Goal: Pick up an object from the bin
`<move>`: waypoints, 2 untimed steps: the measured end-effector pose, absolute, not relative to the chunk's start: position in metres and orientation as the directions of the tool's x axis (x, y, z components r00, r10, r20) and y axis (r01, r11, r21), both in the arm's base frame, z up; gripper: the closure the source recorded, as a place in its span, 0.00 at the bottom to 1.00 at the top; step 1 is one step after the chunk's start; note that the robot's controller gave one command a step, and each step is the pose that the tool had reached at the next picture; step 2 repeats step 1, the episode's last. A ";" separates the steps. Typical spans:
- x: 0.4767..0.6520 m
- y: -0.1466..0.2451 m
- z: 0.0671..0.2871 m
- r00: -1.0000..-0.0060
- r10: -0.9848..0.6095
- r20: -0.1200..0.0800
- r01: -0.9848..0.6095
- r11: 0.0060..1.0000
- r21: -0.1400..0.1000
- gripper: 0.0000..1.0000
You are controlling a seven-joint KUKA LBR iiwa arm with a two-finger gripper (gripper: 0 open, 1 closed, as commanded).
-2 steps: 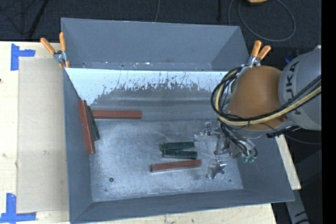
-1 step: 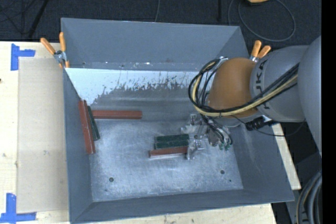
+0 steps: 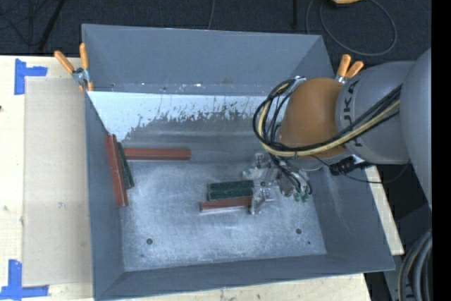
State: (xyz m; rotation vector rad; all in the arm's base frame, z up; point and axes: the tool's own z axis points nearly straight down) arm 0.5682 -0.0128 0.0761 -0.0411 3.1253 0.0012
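Observation:
My gripper [image 3: 259,192] is low over the bin floor, right of the middle, under the orange wrist cover. Its metal fingers reach down at the right ends of two small bars. One is a dark green bar [image 3: 230,189]; the other is a brown-red bar [image 3: 224,206] lying just in front of it. The fingertips are at or touching those ends, but I cannot make out whether anything sits between them.
A brown-red bar [image 3: 156,153] lies on the floor at the left back. A long brown-red bar [image 3: 115,171] and a dark green bar [image 3: 125,165] lean along the left wall. The arm fills the bin's right side.

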 end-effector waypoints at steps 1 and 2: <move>0.569 -0.015 0.269 -1.000 0.000 -0.005 0.000 1.000 0.001 1.00; 0.569 -0.015 0.269 -1.000 0.000 -0.005 0.000 1.000 0.001 1.00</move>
